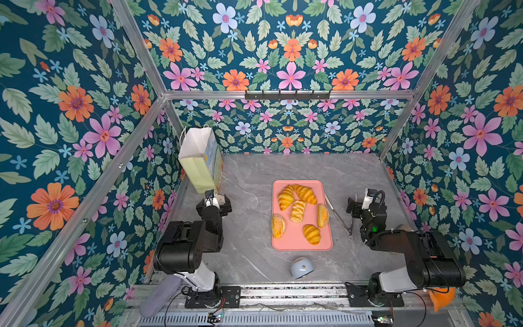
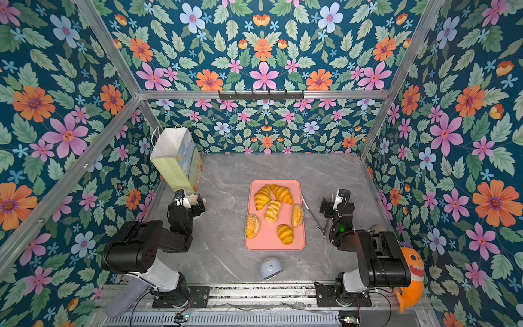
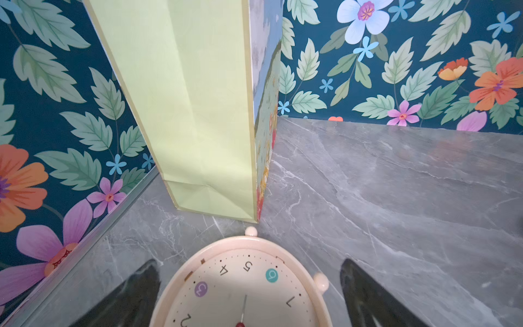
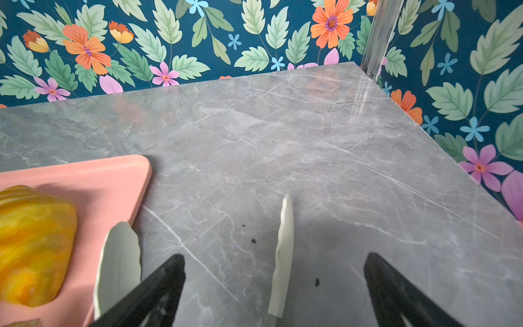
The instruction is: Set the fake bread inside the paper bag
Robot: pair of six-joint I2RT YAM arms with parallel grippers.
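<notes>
Several pieces of fake bread lie on a pink tray (image 1: 285,244) in the middle of the table in both top views: glossy croissants (image 1: 305,194) (image 2: 284,233) and seeded buns (image 1: 278,226) (image 2: 297,215). The paper bag (image 1: 198,160) (image 2: 172,161) (image 3: 192,113) stands upright at the back left, its mouth open upward. My left gripper (image 1: 218,201) (image 3: 249,264) is open just in front of the bag's base, over a cream clock (image 3: 243,286). My right gripper (image 1: 358,204) (image 4: 274,256) is open right of the tray, holding nothing. One croissant (image 4: 34,246) shows in the right wrist view.
Metal tongs (image 1: 339,218) with white tips (image 4: 284,249) lie between the tray and my right gripper. A small pale blue round gadget (image 1: 301,267) sits in front of the tray. An orange shark toy (image 2: 411,280) is at the front right corner. Flowered walls close in three sides.
</notes>
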